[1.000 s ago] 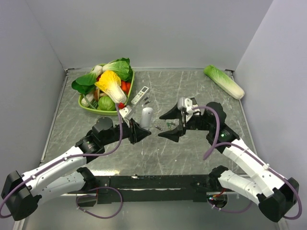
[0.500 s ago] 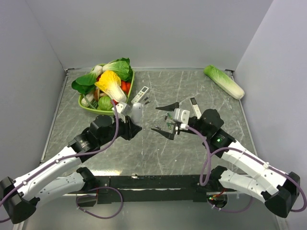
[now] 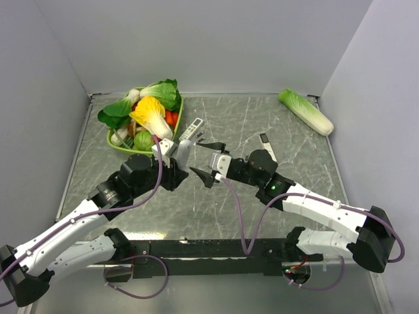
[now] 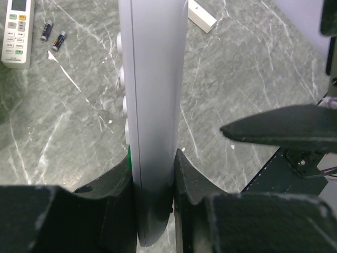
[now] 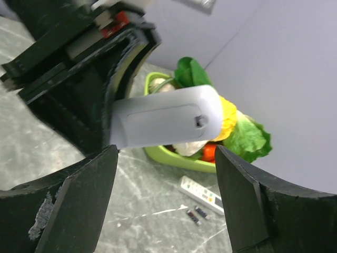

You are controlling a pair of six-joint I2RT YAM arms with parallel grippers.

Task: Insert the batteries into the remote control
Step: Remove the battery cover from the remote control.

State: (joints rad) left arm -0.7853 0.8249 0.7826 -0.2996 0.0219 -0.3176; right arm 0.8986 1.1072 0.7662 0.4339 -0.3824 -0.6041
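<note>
two batteries (image 4: 46, 30) on table (image 4: 253, 79) | left fingers (image 4: 111, 182) clamp remote control (image 4: 152, 105) | right fingers (image 5: 79, 197) apart

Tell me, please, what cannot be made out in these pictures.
- Remote control compartment: right wrist view, its cover hides the inside.
- Its screen face: left wrist view shows it edge-on.
- Its lower end: left wrist view, clamped inside the left gripper.
- Batteries: left wrist view, too small to read markings.
- Buttoned remote: left wrist view, cut off by the top edge.
</note>
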